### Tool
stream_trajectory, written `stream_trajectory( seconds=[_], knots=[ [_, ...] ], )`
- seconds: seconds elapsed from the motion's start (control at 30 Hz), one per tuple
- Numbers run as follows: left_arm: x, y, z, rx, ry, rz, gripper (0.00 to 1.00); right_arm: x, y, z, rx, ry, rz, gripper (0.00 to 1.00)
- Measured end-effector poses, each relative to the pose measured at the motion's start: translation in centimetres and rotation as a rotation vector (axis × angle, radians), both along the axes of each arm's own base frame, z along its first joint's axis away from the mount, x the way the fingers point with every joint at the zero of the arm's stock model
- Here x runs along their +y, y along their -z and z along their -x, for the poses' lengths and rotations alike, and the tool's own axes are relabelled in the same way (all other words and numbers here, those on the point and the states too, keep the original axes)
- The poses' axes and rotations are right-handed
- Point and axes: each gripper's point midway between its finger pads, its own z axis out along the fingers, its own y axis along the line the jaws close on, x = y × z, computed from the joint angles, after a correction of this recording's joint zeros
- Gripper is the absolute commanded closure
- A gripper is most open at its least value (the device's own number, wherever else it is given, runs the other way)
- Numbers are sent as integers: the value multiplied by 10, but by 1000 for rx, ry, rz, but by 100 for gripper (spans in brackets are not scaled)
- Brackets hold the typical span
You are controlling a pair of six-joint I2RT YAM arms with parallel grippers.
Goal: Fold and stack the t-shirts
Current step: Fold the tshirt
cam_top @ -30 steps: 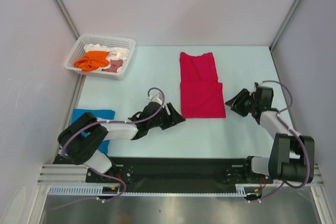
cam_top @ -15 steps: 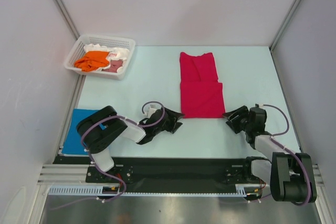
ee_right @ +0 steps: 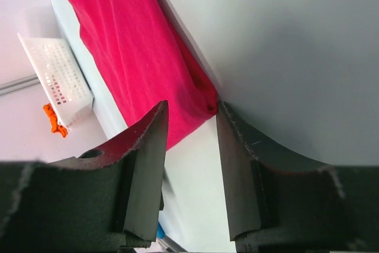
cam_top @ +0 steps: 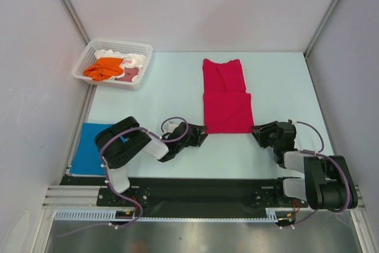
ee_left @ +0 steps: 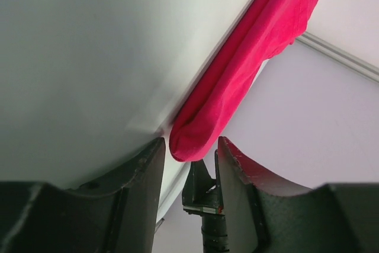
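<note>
A crimson-red t-shirt (cam_top: 225, 100) lies folded lengthwise in the middle of the table. My left gripper (cam_top: 202, 134) is low at its near left corner. In the left wrist view the rounded red t-shirt corner (ee_left: 195, 140) sits just in front of the gap of the left gripper (ee_left: 190, 147), whose jaws stand apart. My right gripper (cam_top: 256, 130) is at the near right corner. In its wrist view the red t-shirt corner (ee_right: 201, 100) lies at the tips of the right gripper (ee_right: 191, 111), also open. A bright blue t-shirt (cam_top: 86, 149) lies folded at the near left.
A white lattice basket (cam_top: 140, 49) stands at the far left corner, holding orange (cam_top: 105, 67), dusty-pink (cam_top: 128, 74) and white (cam_top: 135, 60) shirts. The left arm's elbow rises over the blue shirt. Grey walls enclose the table on three sides.
Both arms have dropped low, bringing each gripper to a near corner of the red t-shirt. Both pairs of jaws have narrowed.
</note>
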Motion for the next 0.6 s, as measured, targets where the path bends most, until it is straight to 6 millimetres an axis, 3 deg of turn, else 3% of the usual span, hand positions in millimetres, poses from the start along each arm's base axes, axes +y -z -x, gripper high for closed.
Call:
stream_trajectory(
  seconds=[0.2,0.23,0.27,0.33,0.37,0.4,0.6],
  knots=[
    [1,2,-2,2,-15,-2,58,7,0,2,5,-11,-9,56],
    [1,3,-2,3,-17,0,61,7,0,2,7,-11,-7,57],
    [0,4,-3,4,-19,4,72,6,0,3,8,-8,-4,60],
    [0,8,-3,8,-21,2,85,5,2,3,12,-10,7,86],
    [1,11,-3,6,-21,0,100,4,4,4,20,-9,10,96],
    [1,11,-4,0,-21,-1,100,2,8,5,35,-7,14,100],
    [2,10,2,-45,38,-52,100,0,11,10,59,-44,6,100]
  ],
)
